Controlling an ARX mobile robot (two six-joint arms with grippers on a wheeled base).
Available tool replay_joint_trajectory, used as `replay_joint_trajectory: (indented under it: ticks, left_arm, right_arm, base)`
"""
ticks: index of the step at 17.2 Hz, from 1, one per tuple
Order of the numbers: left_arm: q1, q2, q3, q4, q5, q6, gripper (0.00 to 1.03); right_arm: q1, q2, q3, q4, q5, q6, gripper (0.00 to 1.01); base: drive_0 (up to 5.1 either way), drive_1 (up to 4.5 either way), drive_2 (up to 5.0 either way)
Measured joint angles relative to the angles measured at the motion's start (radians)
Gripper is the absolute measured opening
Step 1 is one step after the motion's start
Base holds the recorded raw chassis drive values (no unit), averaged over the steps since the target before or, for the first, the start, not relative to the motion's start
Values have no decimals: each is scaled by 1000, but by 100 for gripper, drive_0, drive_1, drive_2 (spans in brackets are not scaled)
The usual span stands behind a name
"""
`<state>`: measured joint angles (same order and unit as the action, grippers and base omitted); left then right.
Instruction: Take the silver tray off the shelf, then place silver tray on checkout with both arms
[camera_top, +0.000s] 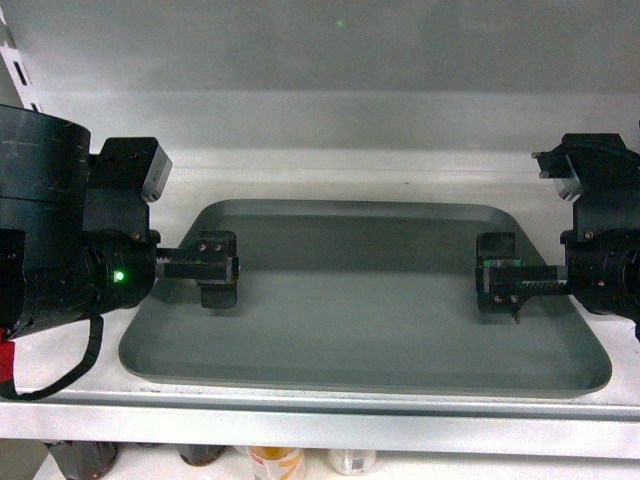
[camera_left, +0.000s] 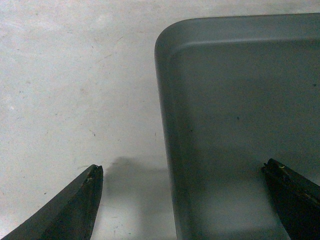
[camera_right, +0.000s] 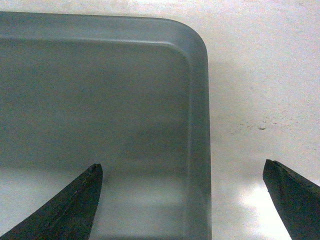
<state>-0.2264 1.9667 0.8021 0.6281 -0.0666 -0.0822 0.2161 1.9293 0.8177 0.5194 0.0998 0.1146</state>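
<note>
Dull silver-grey metal is filling the middle of the head view: the silver tray (camera_top: 365, 300) is lying flat on the shelf (camera_top: 330, 415), its long near rim running just behind the shelf's grooved front edge. It is showing rounded corners, a low sloping rim and a plain inside. The left claw (camera_top: 218, 268) is hanging over the tray's left end and the right claw (camera_top: 497, 273) over its right end; from this angle I cannot tell whether either is touching the metal. Both arms are being cut off by the picture's sides, and a few blurred bottles (camera_top: 275, 462) below the shelf are too dim to name.

Looking from the left wrist, the tray's (camera_left: 240, 125) far left corner is sitting on the speckled white shelf (camera_left: 75, 90). The left claw is standing wide open, one finger (camera_left: 75, 210) over the bare shelf, the other over the tray's inside, the rim between them.

Looking from the right wrist, the tray's (camera_right: 100, 110) far right corner is showing. The right claw is likewise spread open, one finger (camera_right: 70, 210) over the tray, the other over the shelf (camera_right: 260, 75). Only the fingertips are showing.
</note>
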Motion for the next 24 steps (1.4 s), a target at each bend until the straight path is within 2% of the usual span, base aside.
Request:
replay_joint_trajectory:
  ticks: [11,12,13,17,22,24]
  left_arm:
    - [-3,8,-2,16,-4,-15,98]
    - [-3,8,-2,18,-4,-14,98]
    - [-4,8,-2,24,-3,-12,92]
    - [-16,11,-4,41,4,12,58]
    - [-11,11,-6,47,-20,12,17]
    - [-6,11,-6,53,-24,-3,5]
  right_arm:
    - [6,13,-11,35,-2,0,98]
    - [6,13,-11,35,-2,0,94]
    - [6,13,-11,35,-2,0,87]
    - [14,13,-11,38,4,0,52]
    - [13,13,-13,43,47,0,11]
    - [13,13,-13,50,47,28,3]
  base:
    - [0,0,0]
    - [0,0,0]
    - [0,0,0]
    - [0,0,0]
    - [0,0,0]
    - [0,0,0]
